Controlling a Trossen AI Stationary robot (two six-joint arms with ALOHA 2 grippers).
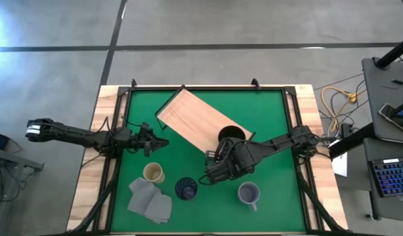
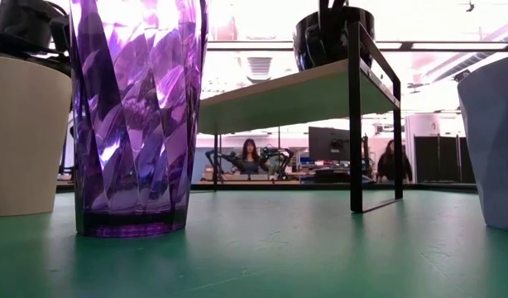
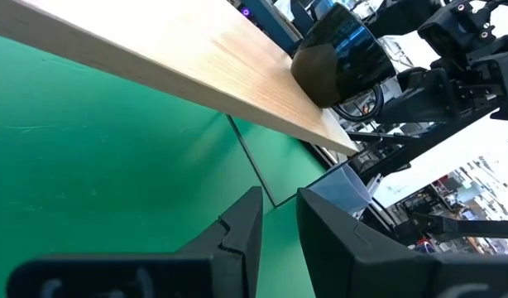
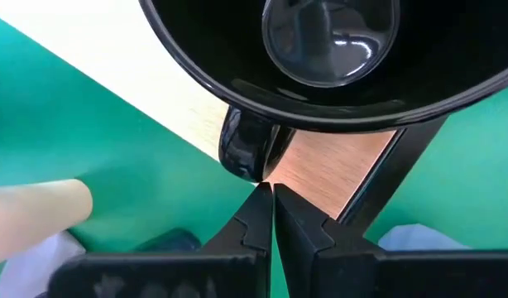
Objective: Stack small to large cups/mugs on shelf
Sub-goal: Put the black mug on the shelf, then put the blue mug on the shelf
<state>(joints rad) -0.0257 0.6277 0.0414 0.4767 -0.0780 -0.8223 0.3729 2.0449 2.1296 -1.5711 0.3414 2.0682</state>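
Note:
The light-wood shelf [image 1: 195, 121] stands slantwise on the green mat. The black mug [image 1: 232, 136] stands on the shelf's right end and also shows in the right wrist view [image 4: 328, 50]. My right gripper [image 4: 266, 192] is shut, its tips right at the mug's handle [image 4: 246, 153], on the mug's near side [image 1: 220, 152]. My left gripper [image 1: 159, 143] is open and empty, left of the shelf, well above the mat [image 3: 279, 215]. The cream cup [image 1: 153, 173], the purple tumbler [image 1: 186, 189] and the lavender mug [image 1: 249, 193] stand on the mat near the front. My right gripper's shut fingertips [image 4: 258, 199] stand against the lower end of the black mug's handle [image 4: 252, 170], coming from the table's near side. I cannot tell whether they touch it. The mug stands upright on the shelf.
A folded grey cloth [image 1: 150, 200] lies at the front left beside the cream cup. In the low view the tumbler [image 2: 138, 116] and cream cup [image 2: 22, 132] stand close, and the shelf's black frame leg [image 2: 355, 124] stands behind. People sit in the room beyond.

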